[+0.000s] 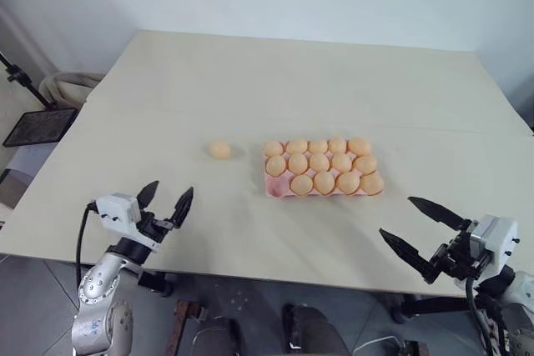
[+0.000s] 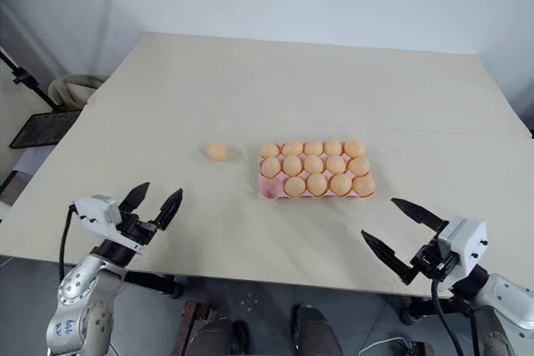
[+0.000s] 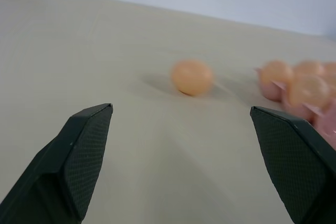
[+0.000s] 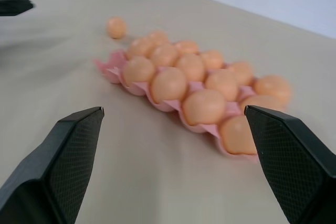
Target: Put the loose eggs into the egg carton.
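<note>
Fourteen eggs are held in the carton (image 1: 271, 187); its near-left cup is empty. One loose egg (image 1: 220, 150) lies at its nine o'clock. Both grippers (image 1: 165, 201) (image 1: 424, 228) are spread wide, empty.

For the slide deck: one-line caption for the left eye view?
Both grippers, left and right, hover open at the table's near edge; one loose egg lies beside the egg carton.
</note>
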Controlling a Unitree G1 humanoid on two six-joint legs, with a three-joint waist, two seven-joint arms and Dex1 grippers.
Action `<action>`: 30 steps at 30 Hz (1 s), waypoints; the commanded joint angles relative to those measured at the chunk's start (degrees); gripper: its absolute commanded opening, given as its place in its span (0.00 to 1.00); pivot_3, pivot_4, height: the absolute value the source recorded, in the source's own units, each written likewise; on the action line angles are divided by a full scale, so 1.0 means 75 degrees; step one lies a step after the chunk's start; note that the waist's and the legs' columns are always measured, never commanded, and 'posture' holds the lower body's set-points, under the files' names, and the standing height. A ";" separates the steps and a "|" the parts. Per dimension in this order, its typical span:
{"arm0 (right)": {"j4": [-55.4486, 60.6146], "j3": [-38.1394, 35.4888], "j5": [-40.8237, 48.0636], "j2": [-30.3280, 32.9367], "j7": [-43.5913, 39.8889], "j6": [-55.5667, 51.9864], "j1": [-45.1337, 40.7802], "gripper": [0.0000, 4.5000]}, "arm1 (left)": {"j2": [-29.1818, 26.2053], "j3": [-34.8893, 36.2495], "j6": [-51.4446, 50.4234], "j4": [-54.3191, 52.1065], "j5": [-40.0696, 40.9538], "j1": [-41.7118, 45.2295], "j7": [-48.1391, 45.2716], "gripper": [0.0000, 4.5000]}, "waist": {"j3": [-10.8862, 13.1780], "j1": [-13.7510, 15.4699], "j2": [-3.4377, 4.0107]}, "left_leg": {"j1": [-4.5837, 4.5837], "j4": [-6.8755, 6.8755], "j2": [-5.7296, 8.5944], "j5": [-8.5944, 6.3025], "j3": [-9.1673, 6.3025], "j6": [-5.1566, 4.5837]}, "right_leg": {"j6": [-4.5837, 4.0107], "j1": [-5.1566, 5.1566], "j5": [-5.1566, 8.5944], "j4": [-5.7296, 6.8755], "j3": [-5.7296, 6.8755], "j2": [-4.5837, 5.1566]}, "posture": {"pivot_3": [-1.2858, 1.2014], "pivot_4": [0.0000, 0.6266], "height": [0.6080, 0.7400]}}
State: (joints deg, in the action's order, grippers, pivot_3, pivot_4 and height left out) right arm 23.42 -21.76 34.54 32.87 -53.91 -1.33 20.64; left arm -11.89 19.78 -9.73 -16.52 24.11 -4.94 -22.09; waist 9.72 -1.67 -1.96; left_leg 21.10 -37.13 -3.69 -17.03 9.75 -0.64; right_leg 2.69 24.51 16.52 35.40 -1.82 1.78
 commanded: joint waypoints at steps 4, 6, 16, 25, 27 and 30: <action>0.1161 0.1013 -0.0429 -0.0169 -0.0260 0.0337 0.0928 1.00 | -0.0106 -0.0117 0.0223 0.0338 -0.0174 0.0623 0.0326 1.00 | -0.0004 0.0020 -0.0007 | 0.0003 0.0005 -0.0003 -0.0003 -0.0010 0.0005 | 0.0018 0.0002 -0.0010 0.0003 0.0013 -0.0001 | 0.52 0.24 1.00; 0.1237 0.1123 -0.0590 -0.0278 -0.0170 0.0510 0.1081 1.00 | -0.0137 -0.0212 0.0259 0.0502 -0.0309 0.0895 0.0422 1.00 | -0.0007 0.0014 -0.0012 | 0.0005 0.0005 -0.0002 -0.0005 -0.0009 0.0007 | 0.0023 0.0001 -0.0013 0.0002 0.0014 0.0001 | 0.52 0.24 1.00; -0.1946 -0.0388 0.0852 0.1186 -0.1398 -0.0337 -0.1789 1.00 | -0.0300 -0.0683 0.0382 0.0760 -0.0631 0.1540 0.0385 1.00 | 0.0009 -0.0078 -0.0065 | 0.0003 0.0010 -0.0007 0.0022 0.0024 -0.0037 | -0.0004 -0.0024 -0.0067 -0.0109 -0.0006 -0.0011 | 0.52 0.24 1.00; -0.1729 -0.0463 0.0731 0.1136 -0.1178 -0.0562 -0.1892 1.00 | -0.0318 -0.0876 0.0456 0.1656 -0.1072 0.2447 0.0707 1.00 | 0.0016 0.0021 -0.0026 | 0.0017 0.0010 -0.0021 0.0006 0.0013 -0.0007 | 0.0058 0.0008 -0.0081 -0.0052 0.0002 -0.0028 | 0.52 0.24 1.00; -0.1756 -0.0431 0.0627 0.1148 -0.1121 -0.0550 -0.1911 1.00 | -0.0331 -0.0940 0.0371 0.1964 -0.1182 0.2710 0.0820 1.00 | 0.0016 0.0018 -0.0026 | 0.0016 0.0007 -0.0018 0.0000 0.0016 -0.0007 | 0.0060 0.0005 -0.0082 -0.0052 0.0001 -0.0023 | 0.52 0.24 1.00; -0.1847 -0.0347 0.0479 0.1102 -0.1063 -0.0496 -0.1981 1.00 | -0.0323 -0.1132 0.0556 0.2446 -0.1324 0.3100 0.0725 1.00 | 0.0016 0.0011 -0.0026 | 0.0013 0.0005 -0.0015 0.0000 0.0020 -0.0006 | 0.0062 0.0003 -0.0083 -0.0052 -0.0002 -0.0020 | 0.52 0.24 1.00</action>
State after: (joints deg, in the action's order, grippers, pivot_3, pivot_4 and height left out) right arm 8.90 -23.76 38.24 41.38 -62.40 -5.51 6.28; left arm -14.11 12.16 -7.33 1.31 15.06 16.85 -16.34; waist 9.84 -1.58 -2.16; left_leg 21.19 -37.11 -3.80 -17.03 9.90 -0.68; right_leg 3.15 24.53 15.89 35.02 -1.84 1.63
